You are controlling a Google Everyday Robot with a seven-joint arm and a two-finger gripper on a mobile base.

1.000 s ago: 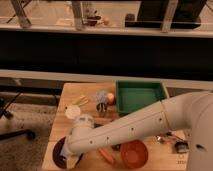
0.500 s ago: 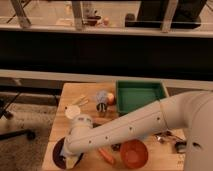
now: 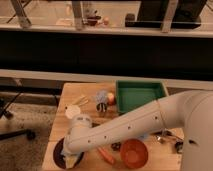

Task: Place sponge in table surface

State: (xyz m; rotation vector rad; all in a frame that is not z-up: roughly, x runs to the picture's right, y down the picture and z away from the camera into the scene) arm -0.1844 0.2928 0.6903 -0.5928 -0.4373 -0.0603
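Currently the gripper (image 3: 67, 159) sits low at the near-left corner of the table surface (image 3: 75, 90), over a dark round dish (image 3: 59, 150). The fingers are set wide apart; whether they touch anything cannot be determined. Compared with the frame one second earlier, the arm (image 3: 130, 127) and all items are unchanged in position. The sponge (image 3: 103, 96) lies on the table surface just left of the green tray (image 3: 140, 95), beside an orange item. The orange bowl (image 3: 134, 152) stands near the front edge.
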